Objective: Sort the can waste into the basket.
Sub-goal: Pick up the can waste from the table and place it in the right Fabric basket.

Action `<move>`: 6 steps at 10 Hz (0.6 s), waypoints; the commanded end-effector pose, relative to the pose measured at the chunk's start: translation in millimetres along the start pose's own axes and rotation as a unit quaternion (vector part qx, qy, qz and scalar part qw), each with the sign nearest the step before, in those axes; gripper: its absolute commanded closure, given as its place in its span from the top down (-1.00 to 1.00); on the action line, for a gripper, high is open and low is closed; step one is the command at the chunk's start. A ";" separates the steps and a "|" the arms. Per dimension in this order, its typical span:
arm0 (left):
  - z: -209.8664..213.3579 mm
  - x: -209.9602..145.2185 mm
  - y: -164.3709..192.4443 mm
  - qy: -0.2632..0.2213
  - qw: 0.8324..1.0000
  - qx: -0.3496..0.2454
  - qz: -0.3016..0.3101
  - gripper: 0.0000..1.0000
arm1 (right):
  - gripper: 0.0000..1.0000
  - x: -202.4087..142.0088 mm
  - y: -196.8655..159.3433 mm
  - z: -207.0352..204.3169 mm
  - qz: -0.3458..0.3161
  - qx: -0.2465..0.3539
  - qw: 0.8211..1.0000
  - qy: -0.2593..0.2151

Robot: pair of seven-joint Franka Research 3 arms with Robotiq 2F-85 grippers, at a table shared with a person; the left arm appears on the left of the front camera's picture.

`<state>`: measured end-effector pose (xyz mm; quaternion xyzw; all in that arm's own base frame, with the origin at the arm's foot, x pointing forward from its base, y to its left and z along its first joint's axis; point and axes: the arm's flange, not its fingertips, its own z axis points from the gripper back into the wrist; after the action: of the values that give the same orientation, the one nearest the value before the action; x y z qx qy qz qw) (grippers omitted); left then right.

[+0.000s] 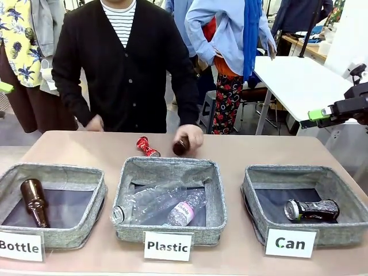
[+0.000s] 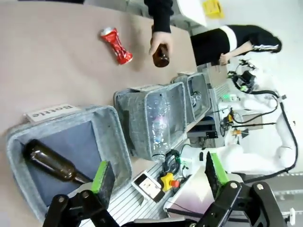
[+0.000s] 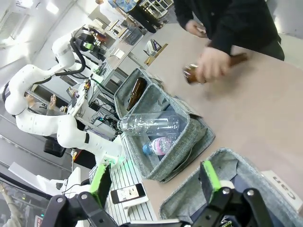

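- One beige counter (image 1: pixel 259 155) carries three square grey woven-fabric baskets in a row along its near edge: the "Bottle" basket (image 1: pixel 57 171) on the left, the "Plastic" basket (image 1: pixel 172 165) in the middle and the "Can" basket (image 1: pixel 305 170) on the right.
- Both tools are spread wide with nothing between their green pads. The left tool (image 2: pixel 159 175) is over the near left corner, and the right tool (image 3: pixel 154 182) is raised by the right edge.
- At the middle of the far edge, a person's hand (image 1: pixel 190 137) grips a brown glass bottle (image 1: pixel 181 146).
- A second brown bottle (image 1: pixel 34 201) lies in the "Bottle" basket.
- Two clear plastic bottles (image 1: pixel 149 201) lie in the "Plastic" basket.
- The black metal can with silver ends (image 1: pixel 312 210) lies on its side inside the "Can" basket.
- The red narrow-waisted can (image 1: pixel 147 147) lies on the bare counter near the far edge, just left of the gripped bottle.
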<state>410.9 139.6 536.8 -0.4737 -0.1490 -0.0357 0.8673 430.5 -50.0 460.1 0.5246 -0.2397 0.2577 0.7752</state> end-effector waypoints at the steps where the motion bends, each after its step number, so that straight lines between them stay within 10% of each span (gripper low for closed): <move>1: 73.9 -19.9 -25.8 -0.037 0.999 0.002 0.009 1.00 | 1.00 -0.1 1.1 2.0 0.010 0.002 1.000 0.003; 6: 194.4 -95.2 10.6 -0.169 0.972 -0.157 0.046 1.00 | 1.00 -0.1 1.1 2.0 0.010 0.002 1.000 0.003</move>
<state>261.4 296.0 620.5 -0.5755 -0.2680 0.0735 0.7691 430.5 -50.2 460.2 0.5245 -0.2398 0.2576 0.7752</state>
